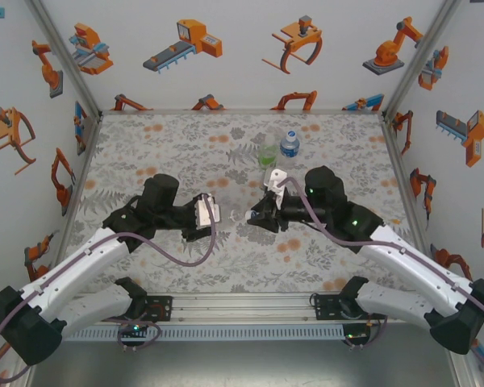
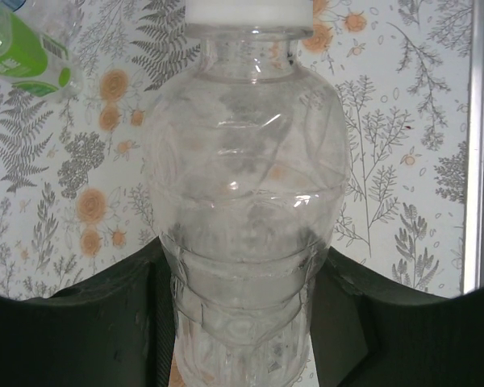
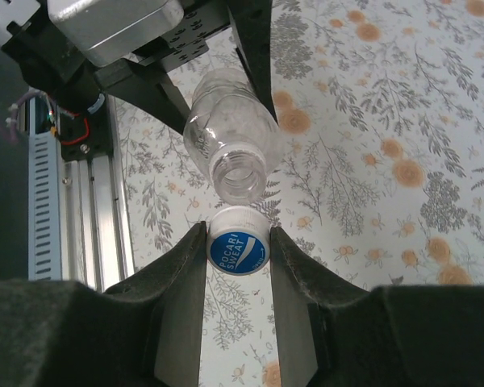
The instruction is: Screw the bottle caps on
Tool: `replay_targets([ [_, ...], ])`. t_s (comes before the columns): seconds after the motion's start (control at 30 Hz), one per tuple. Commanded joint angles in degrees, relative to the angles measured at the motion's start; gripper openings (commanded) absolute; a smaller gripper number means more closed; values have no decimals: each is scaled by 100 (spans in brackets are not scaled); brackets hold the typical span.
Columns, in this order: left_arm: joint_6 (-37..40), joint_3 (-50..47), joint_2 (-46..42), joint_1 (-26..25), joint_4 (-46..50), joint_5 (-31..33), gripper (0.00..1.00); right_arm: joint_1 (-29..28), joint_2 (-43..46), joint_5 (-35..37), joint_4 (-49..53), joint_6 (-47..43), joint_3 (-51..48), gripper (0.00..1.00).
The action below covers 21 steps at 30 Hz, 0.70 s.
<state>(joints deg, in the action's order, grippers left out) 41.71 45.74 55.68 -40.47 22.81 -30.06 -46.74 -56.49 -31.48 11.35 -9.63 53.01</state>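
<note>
My left gripper (image 2: 242,339) is clamped round the colourless clear plastic bottle (image 2: 246,193), its open neck aimed at my right gripper (image 3: 238,242), which pinches the small round white screw cap (image 3: 238,250) (blue-printed top) right at that neck. If the cap meets the thread tilted, it could cross-thread or pop out of my grip

colourless bottle (image 2: 246,201) cut off at base, white cap (image 2: 248,11) cropped above

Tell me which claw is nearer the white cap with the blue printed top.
Right. The right claw pinches the white cap, at the open neck of the colourless bottle. The left claw grips that bottle's body, apart from the cap.
</note>
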Motion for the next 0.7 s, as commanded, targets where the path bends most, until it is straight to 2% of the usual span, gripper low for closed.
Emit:
replay_targets([
  [0.0, 157, 234, -65, 17, 171, -408, 0, -63, -79, -349, -147, -486, 240, 16],
  [0.67, 142, 287, 9, -22, 207, -665, 0, -255, -457, -512, -31, -763, 491, 12],
])
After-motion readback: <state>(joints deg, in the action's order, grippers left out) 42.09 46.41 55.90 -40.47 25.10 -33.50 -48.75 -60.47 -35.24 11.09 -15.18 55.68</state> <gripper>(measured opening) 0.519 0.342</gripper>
